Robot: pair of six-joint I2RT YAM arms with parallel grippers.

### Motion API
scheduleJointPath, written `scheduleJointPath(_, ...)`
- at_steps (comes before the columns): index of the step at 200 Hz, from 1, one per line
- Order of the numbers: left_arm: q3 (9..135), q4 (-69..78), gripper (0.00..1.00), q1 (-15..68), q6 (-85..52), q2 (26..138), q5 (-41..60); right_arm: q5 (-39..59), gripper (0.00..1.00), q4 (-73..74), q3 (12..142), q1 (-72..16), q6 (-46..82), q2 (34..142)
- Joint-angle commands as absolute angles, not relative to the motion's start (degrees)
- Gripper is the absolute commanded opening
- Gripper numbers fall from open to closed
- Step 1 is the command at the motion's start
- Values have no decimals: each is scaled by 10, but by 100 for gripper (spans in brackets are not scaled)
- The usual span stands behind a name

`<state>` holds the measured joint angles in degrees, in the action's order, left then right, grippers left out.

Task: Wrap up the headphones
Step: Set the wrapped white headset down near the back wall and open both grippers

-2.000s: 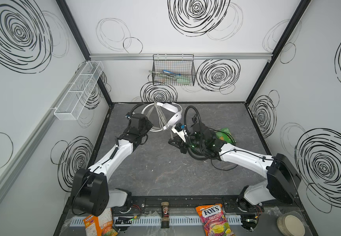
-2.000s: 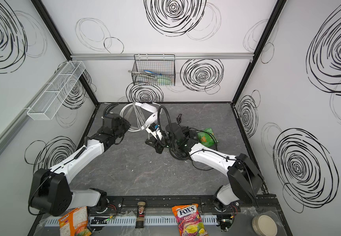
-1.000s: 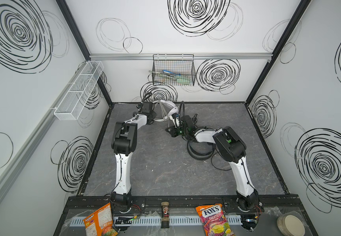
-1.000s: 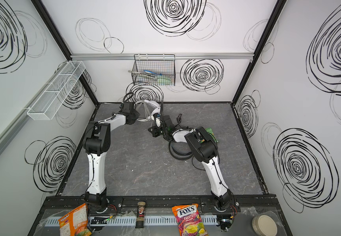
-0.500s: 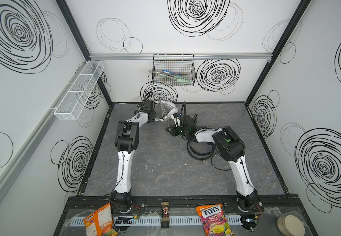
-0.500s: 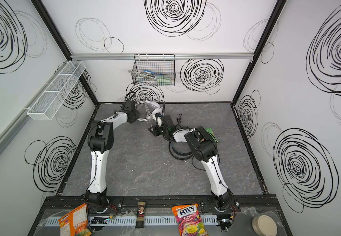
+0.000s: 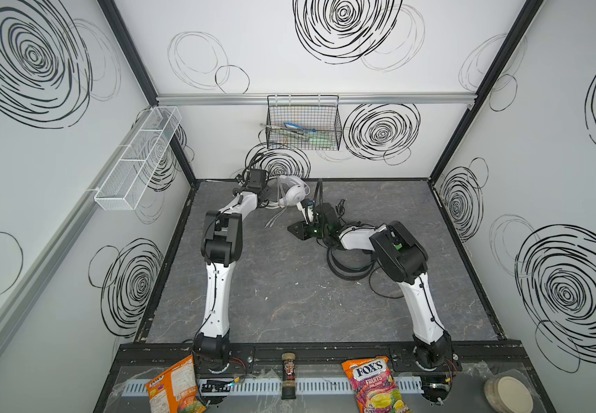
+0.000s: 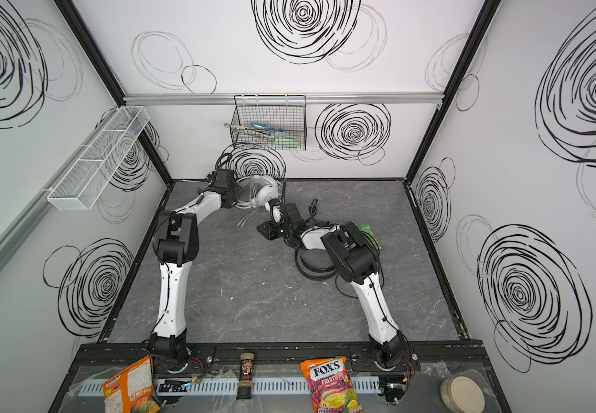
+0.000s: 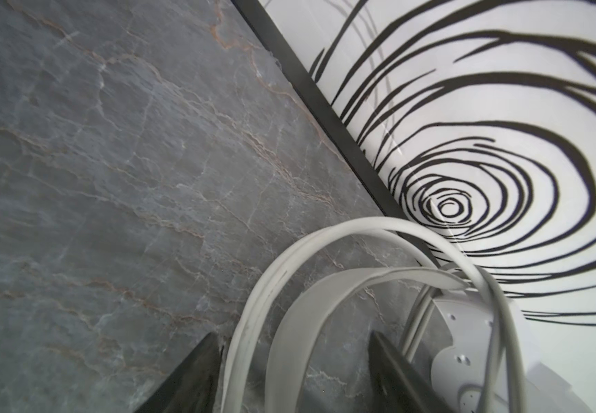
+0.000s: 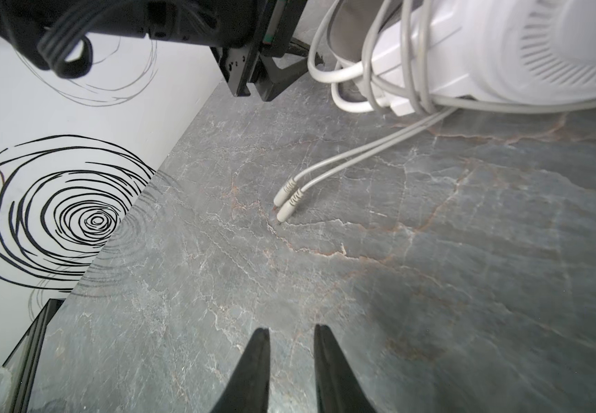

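The white headphones [image 7: 294, 193] rest at the back of the table by the rear wall, their white cable wound round the earcup [image 10: 539, 53]. Two plugs [image 10: 286, 203] trail onto the table. My left gripper [image 9: 293, 334] is open, and the white headband [image 9: 289, 321] passes between its spread jaws, loose. My right gripper [image 10: 291, 329] stands just in front of the white set, jaws a little apart with only bare table between them. The black headphones [image 7: 346, 268] lie under my right forearm, partly hidden.
A black wire basket [image 7: 303, 125] hangs on the back wall and a white mesh shelf [image 7: 139, 157] on the left wall. A green packet [image 8: 368, 229] lies by my right arm. Snack bags [image 7: 375, 382], a small bottle [image 7: 288, 372] and a jar [image 7: 507, 393] line the front ledge.
My left jaws have spread wide and let go of the white headband. My right jaws have parted slightly. Over the last second both arms have stayed stretched towards the back.
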<state>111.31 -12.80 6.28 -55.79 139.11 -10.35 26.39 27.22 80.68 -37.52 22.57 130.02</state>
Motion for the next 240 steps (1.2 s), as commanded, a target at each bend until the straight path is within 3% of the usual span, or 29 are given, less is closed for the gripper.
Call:
scheduleJointPath(1,1093,-119,83,56,-561,1367,-116,254,26,253,820,-376,214,1275)
scheduleJointPath(26,1041,-95,98,54,-553,1335,-110,249,26,240,826,-382,200,1258)
scheduleJointPath(68,960,-43,96,35,-506,1264,-89,236,27,209,836,-401,169,1218)
scheduleJointPath(140,738,24,99,-9,-425,1039,-34,186,46,59,842,-405,121,1100)
scheduleJointPath(155,672,33,98,-6,-414,971,-18,223,60,64,797,-392,129,1055)
scheduleJointPath(167,628,25,98,7,-402,918,-17,233,75,64,757,-382,131,1010)
scheduleJointPath(183,579,-6,94,44,-379,846,-38,214,77,29,717,-374,112,953)
scheduleJointPath(216,478,-49,98,130,-398,699,-45,137,79,-68,654,-333,95,856)
scheduleJointPath(240,436,-70,99,220,-442,652,-36,99,82,-113,613,-269,96,798)
